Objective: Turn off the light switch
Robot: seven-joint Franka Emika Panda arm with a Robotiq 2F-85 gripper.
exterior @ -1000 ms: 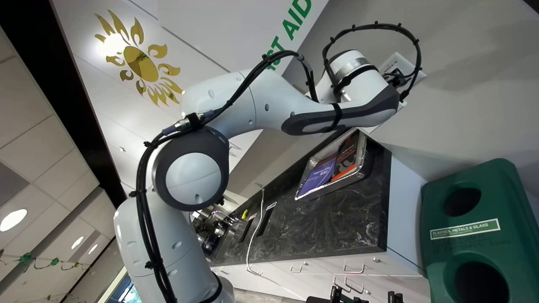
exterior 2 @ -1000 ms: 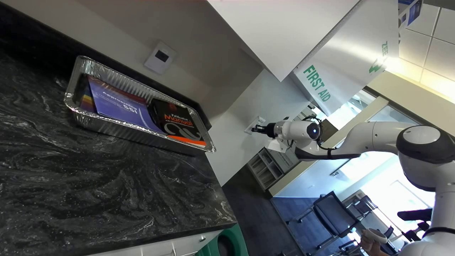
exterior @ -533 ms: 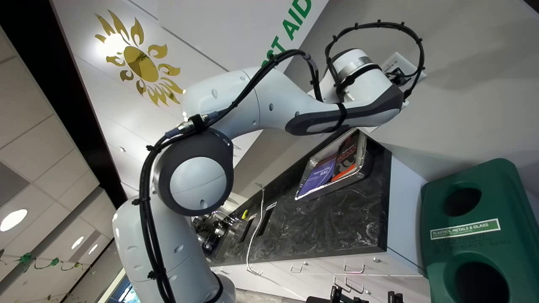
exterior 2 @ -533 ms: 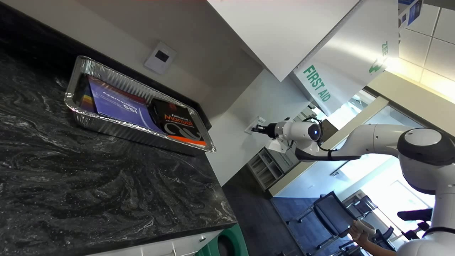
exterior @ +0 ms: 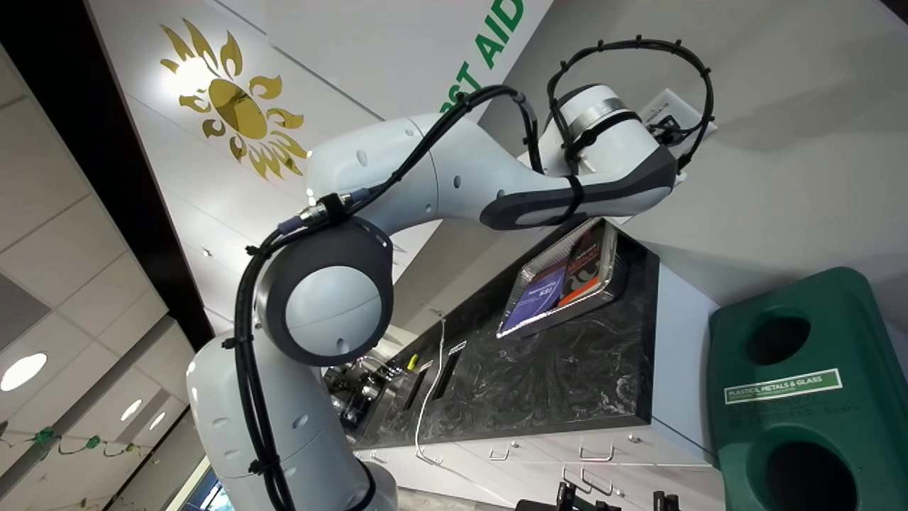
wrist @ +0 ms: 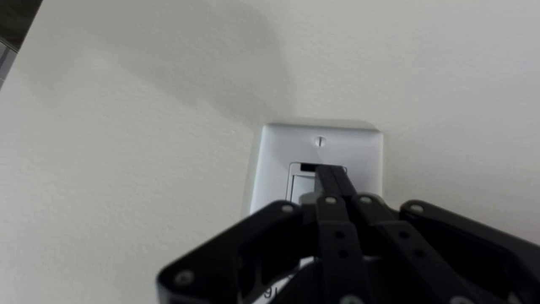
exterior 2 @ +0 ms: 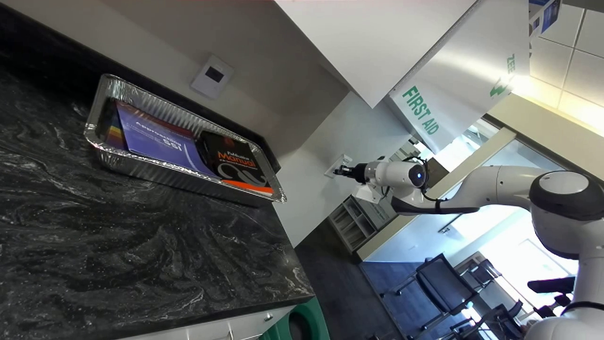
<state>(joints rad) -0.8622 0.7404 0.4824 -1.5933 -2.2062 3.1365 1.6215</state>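
Note:
The light switch (wrist: 278, 156) is a white wall plate with a grey-outlined rocker, in the middle of the wrist view. My gripper (wrist: 332, 169) is shut with nothing between its fingers. Its fingertips lie over the upper part of the rocker and hide its right side; the gripper body hides the lower plate. I cannot tell whether the tips touch the rocker. In both exterior views the switch plate (exterior: 670, 106) (exterior 2: 346, 160) is on the wall, with the gripper (exterior: 665, 132) (exterior 2: 338, 171) right in front of it.
A foil tray (exterior 2: 155, 174) with books stands on the dark counter (exterior 2: 141, 264). A thermostat (exterior 2: 207, 85) is on the wall. A first aid cabinet (exterior 2: 453, 89) hangs above the arm. A green recycling bin (exterior: 738, 426) stands beyond the counter's end.
The arm shifted very slightly toward the switch side early on and is nearly still since. A hand with a cup in the background moved away and is almost out of sight.

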